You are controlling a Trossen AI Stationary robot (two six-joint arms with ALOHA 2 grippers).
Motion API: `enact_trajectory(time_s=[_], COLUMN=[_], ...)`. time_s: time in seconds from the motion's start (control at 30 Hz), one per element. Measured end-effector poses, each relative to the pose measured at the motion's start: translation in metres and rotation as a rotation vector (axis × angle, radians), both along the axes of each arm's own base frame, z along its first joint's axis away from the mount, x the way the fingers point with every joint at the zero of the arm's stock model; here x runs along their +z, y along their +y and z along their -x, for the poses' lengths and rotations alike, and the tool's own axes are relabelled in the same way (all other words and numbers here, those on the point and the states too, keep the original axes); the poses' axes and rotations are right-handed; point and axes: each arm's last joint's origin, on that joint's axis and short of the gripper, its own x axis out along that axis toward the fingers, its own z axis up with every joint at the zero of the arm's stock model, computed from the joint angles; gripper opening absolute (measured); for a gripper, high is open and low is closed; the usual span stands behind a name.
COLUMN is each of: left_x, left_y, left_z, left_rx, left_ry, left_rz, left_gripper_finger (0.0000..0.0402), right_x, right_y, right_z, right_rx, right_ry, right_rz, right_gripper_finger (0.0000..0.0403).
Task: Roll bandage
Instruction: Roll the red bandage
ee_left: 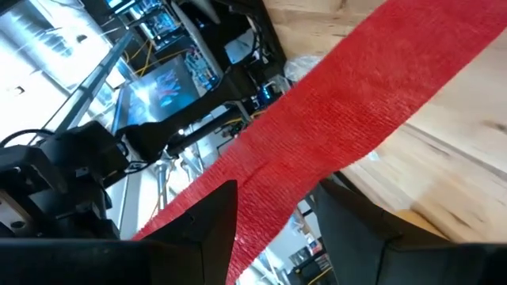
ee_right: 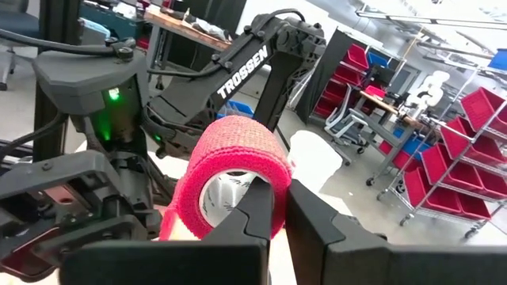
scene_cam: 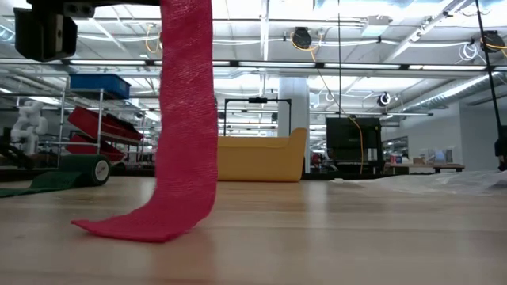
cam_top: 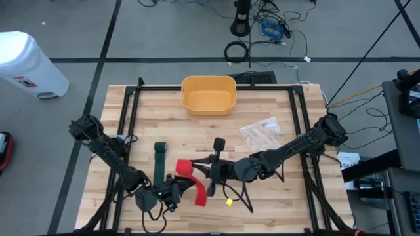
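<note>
Red bandage (cam_top: 190, 178) sits near the front edge of the wooden table (cam_top: 275, 196), well away from the yellow bin (cam_top: 209, 94) at the back. Part of it is already wound into a small roll (ee_right: 238, 170). The right gripper (ee_right: 279, 207) has its two fingers nearly shut on the edge of that roll, so the roll stays up in the air and can be turned. From the roll, the loose tail (scene_cam: 184, 119) hangs down, and its end lies flat on the table, closer to the front edge than the bin is.

The left gripper (ee_left: 273, 214) is just beside the roll, on the side away from the bin. Its fingers stand partly open with the red strip (ee_left: 348, 119) running between them. It looks like they guide the strip and keep it flat, not pinch it hard, so the strip can slide through as the roll turns.

A green bandage (cam_top: 159, 159) lies flat on the table between the bin and the left gripper, untouched. A clear plastic bag (cam_top: 261, 133) lies between the bin and the right arm.

The job looks partly done, since a long piece is still loose
</note>
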Motion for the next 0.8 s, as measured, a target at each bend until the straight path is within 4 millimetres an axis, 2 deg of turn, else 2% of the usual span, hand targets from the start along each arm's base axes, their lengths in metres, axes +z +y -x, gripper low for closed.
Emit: enact_trajectory(time_s=[0.3,0.63,0.8], left_x=[0.0045,0.0052,0.0048], left_y=[-0.0012,0.0010,0.0028], left_z=[-0.0013,-0.0037,-0.0067], left_rx=[-0.017,-0.013,-0.045], left_ry=[-0.035,-0.035,-0.027], left_rz=[0.037,0.026,0.044], left_gripper_finger=[0.0171,0.0099,0.0089], right_x=[0.0000,-0.0001,0.0000], right_y=[-0.0002,-0.0004,-0.0003], right_z=[-0.0001,-0.0003,-0.0003], right_rx=[0.000,0.000,0.001], right_ry=[0.001,0.001,0.001], right_rz=[0.001,-0.002,-0.002], right_gripper_finger=[0.0016,0.0016,0.0016])
